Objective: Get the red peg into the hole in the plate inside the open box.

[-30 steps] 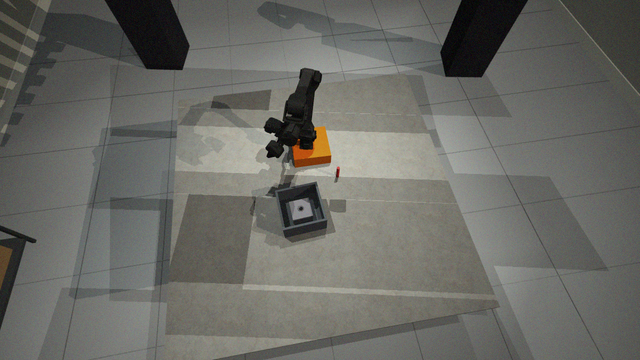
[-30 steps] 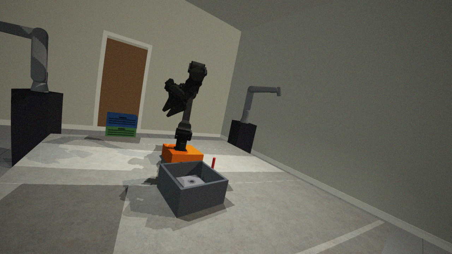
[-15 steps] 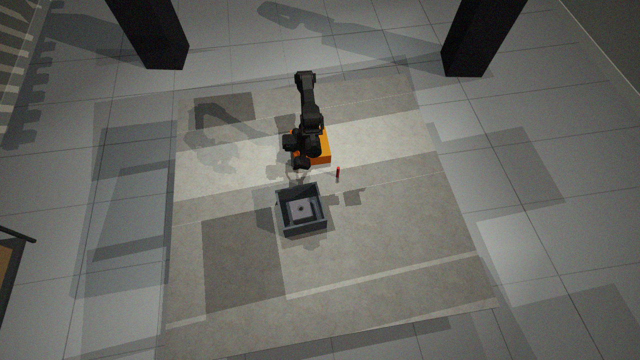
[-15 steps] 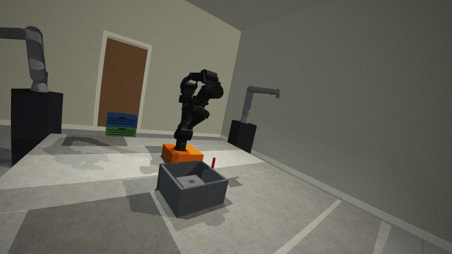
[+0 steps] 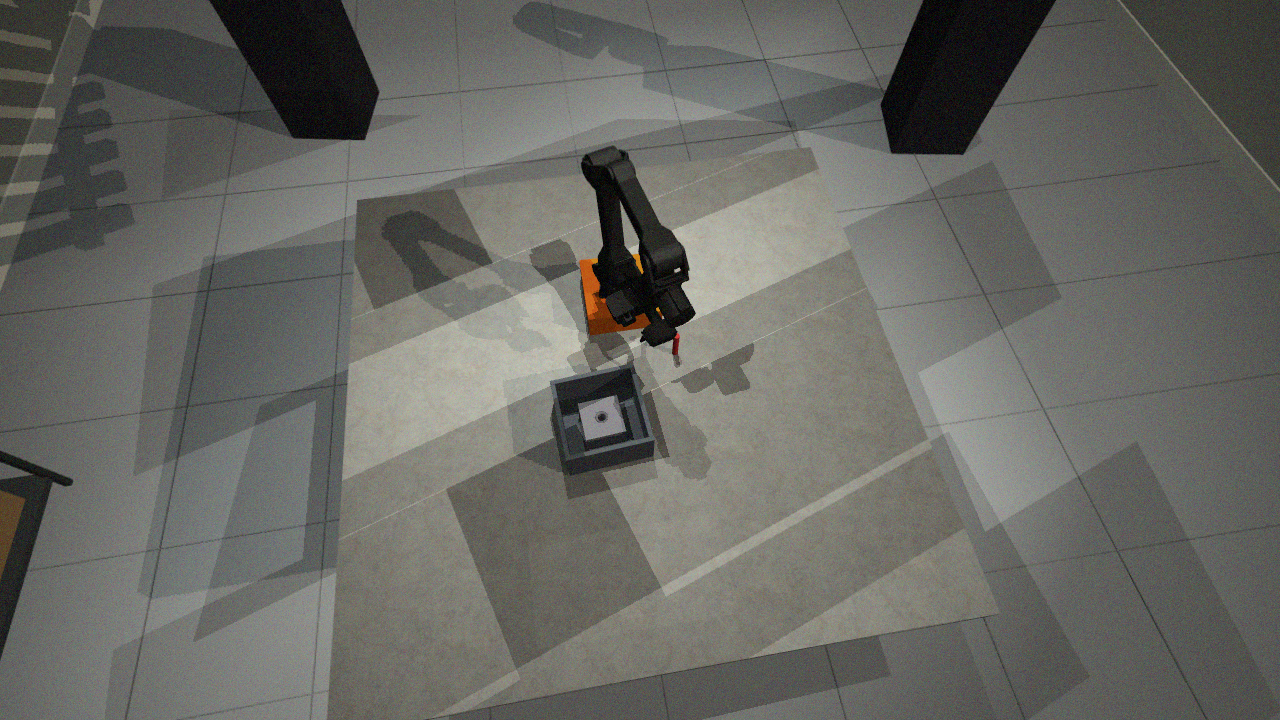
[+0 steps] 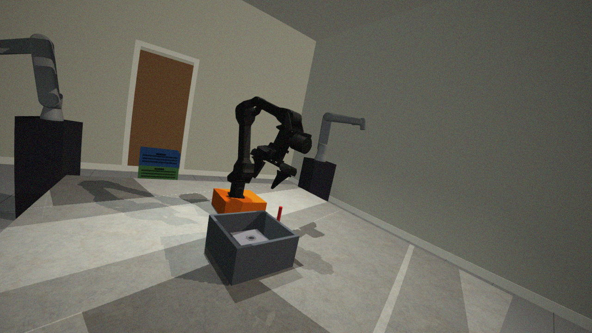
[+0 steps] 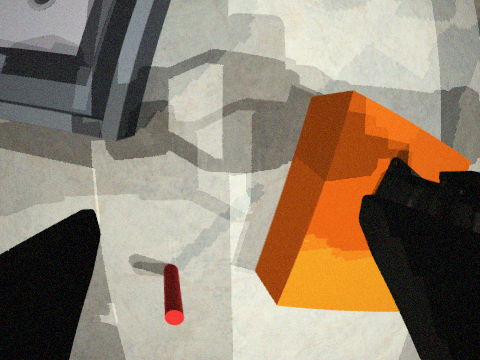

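The red peg (image 5: 676,343) (image 6: 280,213) (image 7: 172,292) stands upright on the mat, to the right of the box in the top and exterior views. The open grey box (image 5: 608,459) (image 6: 264,261) holds a pale plate (image 5: 590,429) (image 6: 260,237) (image 7: 45,25) at its bottom. The hole (image 5: 601,417) (image 6: 251,237) in the plate is empty. My gripper (image 6: 263,182) (image 7: 231,216) is open and empty, pointing down, well above the mat. In the wrist view the peg is low in the frame, between the two fingers sideways and nearer the left one.
The orange base block (image 5: 592,308) (image 6: 244,203) (image 7: 320,220) of the arm stands behind the box and beside the peg. The mat (image 5: 805,501) lies under everything. Black pedestals (image 5: 308,71) (image 5: 957,80) with grey arms stand farther back, off the mat.
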Available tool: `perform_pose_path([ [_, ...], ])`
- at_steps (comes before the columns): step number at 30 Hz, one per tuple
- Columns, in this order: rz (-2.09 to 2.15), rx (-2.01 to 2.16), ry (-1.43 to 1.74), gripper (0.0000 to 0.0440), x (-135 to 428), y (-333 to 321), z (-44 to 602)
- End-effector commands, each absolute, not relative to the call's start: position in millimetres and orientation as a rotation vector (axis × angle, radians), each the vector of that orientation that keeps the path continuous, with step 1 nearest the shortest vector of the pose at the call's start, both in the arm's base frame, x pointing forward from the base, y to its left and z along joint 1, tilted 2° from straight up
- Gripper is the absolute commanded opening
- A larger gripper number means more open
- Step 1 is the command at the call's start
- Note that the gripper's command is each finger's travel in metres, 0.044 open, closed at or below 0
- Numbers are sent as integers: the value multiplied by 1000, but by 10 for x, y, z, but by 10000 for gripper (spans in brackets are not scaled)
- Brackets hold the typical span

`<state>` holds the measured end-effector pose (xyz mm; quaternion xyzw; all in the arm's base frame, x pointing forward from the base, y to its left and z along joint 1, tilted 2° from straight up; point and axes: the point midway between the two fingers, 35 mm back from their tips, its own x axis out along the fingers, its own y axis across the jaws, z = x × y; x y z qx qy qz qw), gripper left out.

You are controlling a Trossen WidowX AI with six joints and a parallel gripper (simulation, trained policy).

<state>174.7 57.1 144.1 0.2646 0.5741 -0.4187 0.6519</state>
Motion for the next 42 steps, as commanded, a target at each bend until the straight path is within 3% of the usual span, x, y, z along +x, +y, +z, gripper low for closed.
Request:
perform_pose_path([
  [1,-896,505,1410,440,1594,786,1254],
  [32,-591,355,1497,430,1407,1484,-64],
  [34,-585,348,1503,398,1404,1482,-124],
  [42,-614,321,1538,188,1362,1445,-289],
])
